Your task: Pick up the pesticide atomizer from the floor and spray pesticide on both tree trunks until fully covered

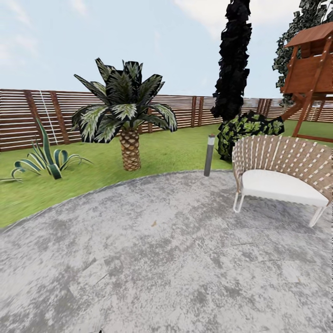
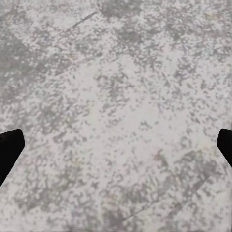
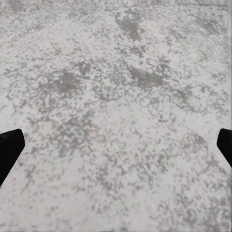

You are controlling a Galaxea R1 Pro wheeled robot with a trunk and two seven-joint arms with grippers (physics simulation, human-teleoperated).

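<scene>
I am in the garden, facing a wide grey stone paving [image 1: 166, 259] bordered by green lawn [image 1: 175, 152]. The pesticide atomizer is out of view. A ragged dark green leaf crown [image 1: 300, 27] rises at the far right behind a wooden playhouse; the tree trunk below it is hidden. In the left wrist view my left gripper [image 2: 116, 150] hangs open over bare mottled stone, its black fingertips [image 2: 9, 147] far apart. My right gripper [image 3: 116, 150] is open the same way over the stone floor [image 3: 116, 96], with nothing between its fingers.
A woven chair [image 1: 282, 173] with a white cushion stands on the paving at right, a short lamp post [image 1: 209, 156] beside it. A short palm [image 1: 126, 115], a spiky plant [image 1: 44, 159], a black cypress [image 1: 233, 60], a bush [image 1: 247, 129] and the playhouse [image 1: 312, 69] stand before the slat fence [image 1: 27, 115].
</scene>
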